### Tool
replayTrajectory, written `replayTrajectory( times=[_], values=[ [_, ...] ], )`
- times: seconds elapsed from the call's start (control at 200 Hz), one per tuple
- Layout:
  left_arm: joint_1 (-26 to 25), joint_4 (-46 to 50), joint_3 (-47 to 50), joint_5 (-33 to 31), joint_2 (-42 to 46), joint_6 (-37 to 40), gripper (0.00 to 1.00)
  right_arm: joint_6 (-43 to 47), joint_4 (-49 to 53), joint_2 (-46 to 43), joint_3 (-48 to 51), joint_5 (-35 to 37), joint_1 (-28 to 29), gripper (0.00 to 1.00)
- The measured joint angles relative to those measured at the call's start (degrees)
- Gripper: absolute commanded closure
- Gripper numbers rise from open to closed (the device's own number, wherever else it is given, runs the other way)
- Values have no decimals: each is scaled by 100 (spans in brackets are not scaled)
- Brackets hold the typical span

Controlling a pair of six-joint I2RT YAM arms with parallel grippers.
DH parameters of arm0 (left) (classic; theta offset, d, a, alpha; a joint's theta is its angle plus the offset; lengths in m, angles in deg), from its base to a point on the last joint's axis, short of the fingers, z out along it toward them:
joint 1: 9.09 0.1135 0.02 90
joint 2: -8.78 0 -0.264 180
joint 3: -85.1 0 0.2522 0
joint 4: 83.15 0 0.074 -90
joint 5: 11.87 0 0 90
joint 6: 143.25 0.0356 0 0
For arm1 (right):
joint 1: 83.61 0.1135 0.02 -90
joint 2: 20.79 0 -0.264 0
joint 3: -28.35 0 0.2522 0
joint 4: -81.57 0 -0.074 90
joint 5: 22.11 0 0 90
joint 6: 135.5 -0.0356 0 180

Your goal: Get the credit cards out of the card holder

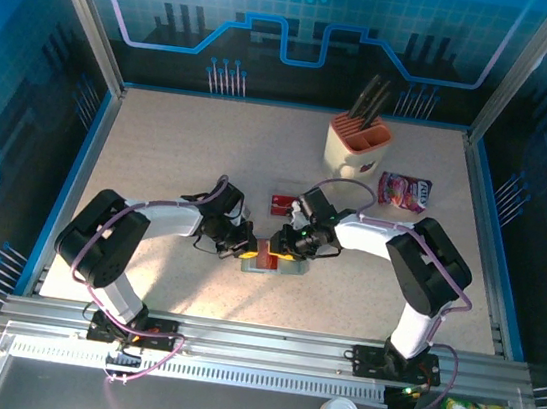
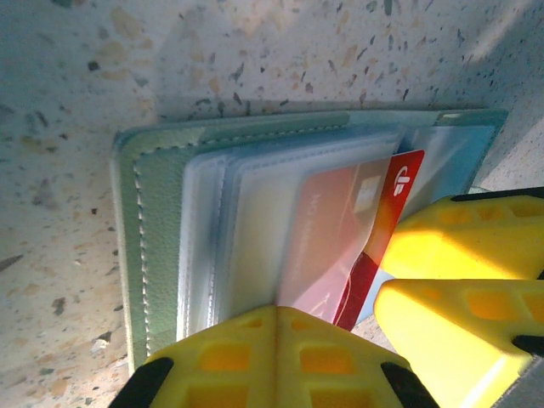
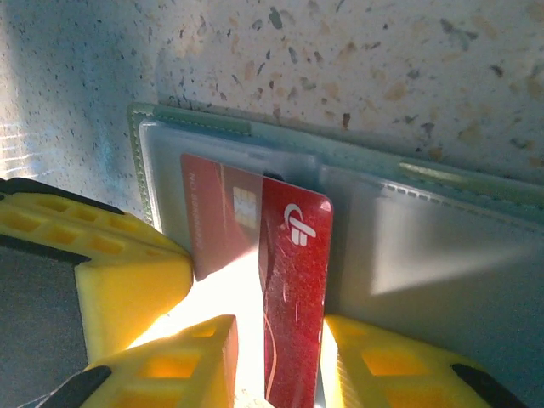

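The grey-green card holder (image 1: 271,268) (image 2: 153,238) (image 3: 425,246) lies open on the table between both arms. My left gripper (image 1: 248,246) (image 2: 274,313) is shut on the edge of its clear plastic sleeves. A red credit card (image 2: 406,180) (image 3: 293,280) pokes out of a sleeve at a slant. My right gripper (image 1: 288,250) (image 3: 279,327) straddles that card, its fingers (image 3: 382,365) apart, with a lit gap on the card's left side. Another red card (image 1: 282,204) lies loose on the table just beyond the holder.
A cream knife block (image 1: 358,140) stands at the back right. A pink snack packet (image 1: 403,191) lies near it. Raised blue walls (image 1: 93,156) ring the speckled table. The right gripper's yellow fingers (image 2: 459,234) crowd the holder's right end in the left wrist view.
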Motion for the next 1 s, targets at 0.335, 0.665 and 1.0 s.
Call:
replayTrajectory(
  times=[0.335, 0.665, 1.0],
  values=[
    [0, -9, 0, 0, 0, -2, 100, -26, -26, -2, 0, -33, 0, 74],
    [0, -13, 2, 0, 0, -2, 100, -24, -33, -11, 48, -28, 0, 84],
    [0, -17, 2, 0, 0, -2, 100, -15, -28, -90, 96, 11, -13, 85]
  ],
)
